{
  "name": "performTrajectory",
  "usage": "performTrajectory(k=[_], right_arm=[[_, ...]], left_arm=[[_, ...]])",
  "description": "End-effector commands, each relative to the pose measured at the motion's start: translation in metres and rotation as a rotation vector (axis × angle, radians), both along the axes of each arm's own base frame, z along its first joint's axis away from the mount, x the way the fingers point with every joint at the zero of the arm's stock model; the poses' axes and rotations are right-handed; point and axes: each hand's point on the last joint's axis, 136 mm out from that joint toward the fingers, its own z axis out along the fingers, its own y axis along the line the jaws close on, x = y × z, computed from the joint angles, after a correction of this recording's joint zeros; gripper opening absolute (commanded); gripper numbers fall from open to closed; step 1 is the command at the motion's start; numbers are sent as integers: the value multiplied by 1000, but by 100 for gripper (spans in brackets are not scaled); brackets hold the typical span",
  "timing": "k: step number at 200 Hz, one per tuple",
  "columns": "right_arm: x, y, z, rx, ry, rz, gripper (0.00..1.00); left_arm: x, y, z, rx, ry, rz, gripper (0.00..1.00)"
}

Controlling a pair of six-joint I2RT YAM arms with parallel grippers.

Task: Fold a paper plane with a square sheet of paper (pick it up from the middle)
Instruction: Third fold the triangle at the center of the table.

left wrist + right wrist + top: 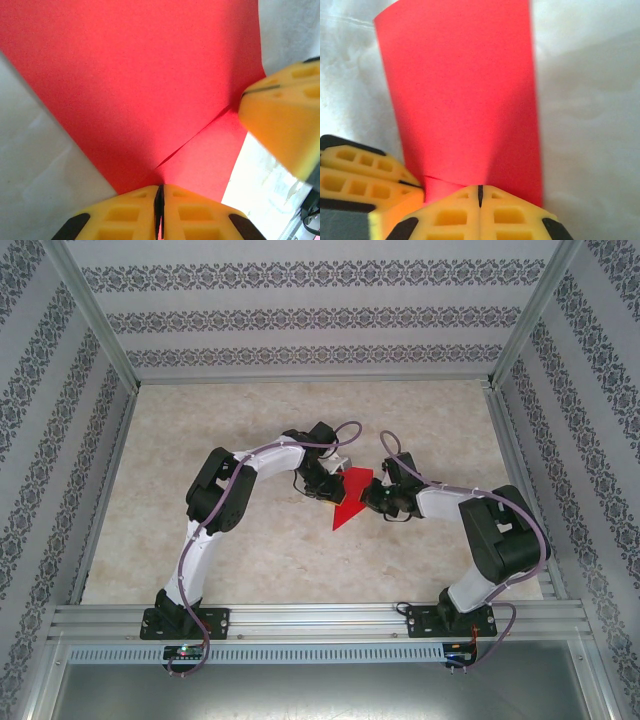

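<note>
At the centre of the table (250, 550), a partly folded red sheet of paper (352, 498) sits between two arms. The left gripper (159, 192) and right gripper (480, 192) are each at an edge, only the right one's jaws closed tight on it. Thin, light and limp, it likely creases or tears easily, so holds near the fold look safest. No brand or writing shows.

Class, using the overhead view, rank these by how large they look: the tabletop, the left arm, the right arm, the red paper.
1. tabletop
2. left arm and right arm: look about alike, so left unranked
3. red paper
</note>
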Motion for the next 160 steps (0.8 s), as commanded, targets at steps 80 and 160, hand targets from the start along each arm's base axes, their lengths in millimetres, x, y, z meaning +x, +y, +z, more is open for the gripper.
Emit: performTrajectory(k=[80,160], right_arm=[[-2,-33,21,-22,-64,-31,3],[-4,22,-1,73,-8,67,4]], left_arm=[[-20,44,-63,231,66,1,13],[-20,43,-64,228,74,1,13]])
